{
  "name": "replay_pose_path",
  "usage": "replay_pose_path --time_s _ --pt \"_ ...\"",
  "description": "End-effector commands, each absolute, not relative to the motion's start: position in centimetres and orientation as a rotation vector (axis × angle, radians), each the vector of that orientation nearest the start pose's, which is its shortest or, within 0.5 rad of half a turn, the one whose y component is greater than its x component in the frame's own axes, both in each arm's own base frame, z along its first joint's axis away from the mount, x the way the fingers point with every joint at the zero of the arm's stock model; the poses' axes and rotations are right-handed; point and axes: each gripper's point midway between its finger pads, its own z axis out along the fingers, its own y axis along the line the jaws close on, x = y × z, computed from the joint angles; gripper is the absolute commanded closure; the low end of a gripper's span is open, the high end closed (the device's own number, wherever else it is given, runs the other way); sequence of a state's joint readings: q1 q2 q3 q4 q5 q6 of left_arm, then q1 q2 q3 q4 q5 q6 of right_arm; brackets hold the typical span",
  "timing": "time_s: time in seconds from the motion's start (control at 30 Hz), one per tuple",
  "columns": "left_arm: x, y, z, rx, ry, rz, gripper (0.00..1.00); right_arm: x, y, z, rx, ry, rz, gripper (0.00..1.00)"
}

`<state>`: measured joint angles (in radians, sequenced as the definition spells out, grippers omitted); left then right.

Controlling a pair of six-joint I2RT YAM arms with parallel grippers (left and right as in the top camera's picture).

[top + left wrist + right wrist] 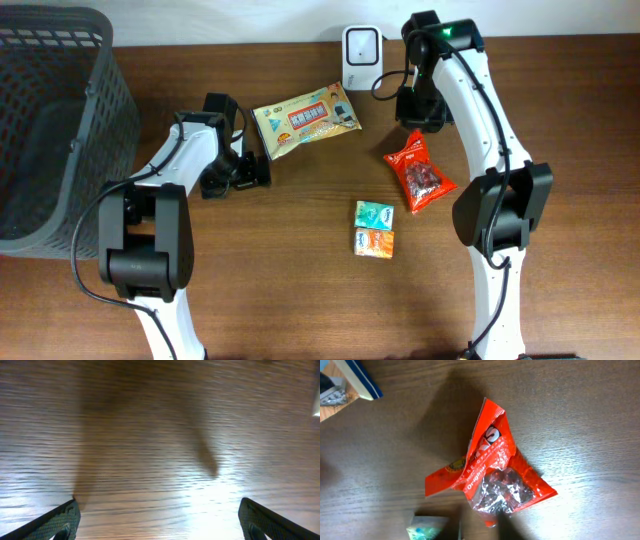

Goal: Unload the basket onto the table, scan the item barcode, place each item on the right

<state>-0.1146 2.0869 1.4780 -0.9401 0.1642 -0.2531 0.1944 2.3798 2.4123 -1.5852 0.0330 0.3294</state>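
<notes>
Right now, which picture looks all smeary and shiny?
Left wrist view: the table is streaked with blur, with bright glare low and right of middle. Right wrist view: the red snack bag is sharp, its shadow soft. Overhead: evenly lit, clear.

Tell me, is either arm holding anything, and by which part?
Nothing is held. The left gripper stands open over the bare table, and the red snack bag lies loose on it, apart from the right gripper.

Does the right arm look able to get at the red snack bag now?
Probably yes: the red snack bag lies on the table close to the right gripper, and nothing covers it or stands between them.
</notes>
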Motion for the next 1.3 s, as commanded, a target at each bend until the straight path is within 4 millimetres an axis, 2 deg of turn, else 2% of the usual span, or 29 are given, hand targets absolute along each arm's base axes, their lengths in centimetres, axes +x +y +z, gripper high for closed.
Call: replay_pose_path --time_s 0.0,0.07,0.1,0.13,0.2,0.23,0.27,0.3,0.37,0.5,0.57,0.67,0.8,0.9,1.1,1.17,1.27 --pt "39.4 -13.4 4.1 0.115 2.978 -0.813 0.01 44.9 8.2 13.3 0.163 3.087 -0.044 0.46" --pt "39.8 -17.4 6.5 0.254 2.810 -1.125 0.01 45.0 7.4 13.9 0.192 3.080 -0.033 0.46" --pt "40.1 -19.3 7.7 0.317 2.725 -1.230 0.01 45.0 6.8 14.7 0.218 3.069 -0.017 0.44" --pt "40.4 -21.3 8.7 0.387 2.646 -1.295 0.01 45.0 5.9 16.5 0.262 3.042 0.048 0.39" --pt "40.9 -23.5 9.2 0.411 2.603 -1.300 0.01 45.1 5.1 18.9 0.279 2.993 0.146 0.31" --pt "41.2 -24.7 9.6 0.431 2.570 -1.305 0.00 45.3 5.1 20.3 0.243 2.959 0.232 0.21" --pt "41.5 -25.9 10.0 0.453 2.535 -1.307 0.01 45.3 4.8 22.0 0.256 2.914 0.321 0.06" --pt "41.9 -27.3 10.4 0.460 2.507 -1.298 0.01 45.1 4.4 23.5 0.278 2.874 0.382 0.01" --pt "42.6 -29.6 11.0 0.466 2.458 -1.258 0.01 44.6 2.3 25.7 0.338 2.810 0.412 0.01" --pt "44.1 -32.5 11.1 0.490 2.375 -1.055 0.01 43.9 -1.6 27.8 0.445 2.733 0.389 0.01" --pt "44.5 -33.9 10.8 0.494 2.345 -0.936 0.01 43.7 -2.8 28.1 0.479 2.719 0.381 0.02" --pt "44.2 -35.3 10.0 0.511 2.333 -0.879 0.01 43.7 -2.8 28.0 0.479 2.720 0.381 0.01" --pt "43.2 -38.5 6.8 0.583 2.314 -0.904 0.01 43.7 -2.4 28.0 0.460 2.723 0.382 0.02" --pt "42.5 -39.4 4.7 0.608 2.338 -0.915 0.01 43.7 -2.5 28.0 0.411 2.728 0.369 0.02" --pt "41.5 -40.2 2.4 0.627 2.372 -0.928 0.00 43.7 -2.4 28.0 0.409 2.730 0.368 0.02" --pt "41.4 -40.2 2.0 0.627 2.379 -0.926 0.16 43.7 -2.4 28.0 0.409 2.730 0.368 0.01" --pt "42.2 -40.1 2.5 0.611 2.351 -0.931 0.55 43.7 -2.4 28.0 0.409 2.730 0.368 0.01"
